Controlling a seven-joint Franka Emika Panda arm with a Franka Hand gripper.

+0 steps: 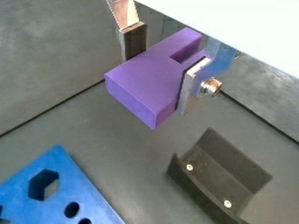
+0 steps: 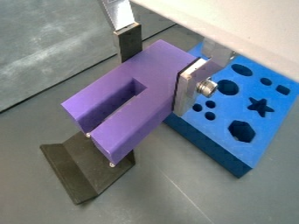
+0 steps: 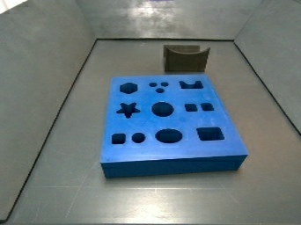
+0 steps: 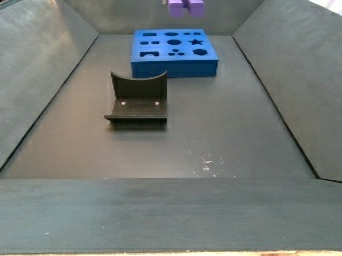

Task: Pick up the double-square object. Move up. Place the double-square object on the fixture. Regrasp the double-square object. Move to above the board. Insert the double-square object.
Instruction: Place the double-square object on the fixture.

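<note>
So the hand (image 1: 163,59) is up in the air with its two silver fingers pinching the double-square object (image 1: 155,83) from opposite sides, dark pads pressed against the purple faces. In both wrist views the block hangs well clear of the floor, touching nothing but the fingers. A side view only catches a sliver of purple (image 4: 186,6) at the very top of the picture, which fits the piece being lifted high; the hand itself doesn't show there.

The fixture (image 3: 185,58) sits empty on the floor near the far wall, apart from the board (image 3: 171,163), so my read is the block is on its way to be parked there. That makes sense: the grip looks fine for carrying, but the piece sticks out sideways from the fingers (image 2: 193,79), slot facing out, not lined up for pushing into a cut-out. Setting it in the notch would let the hand let go and grab it again at a better angle.

The board lies flat with all its cut-outs open, nothing inserted yet.
</note>
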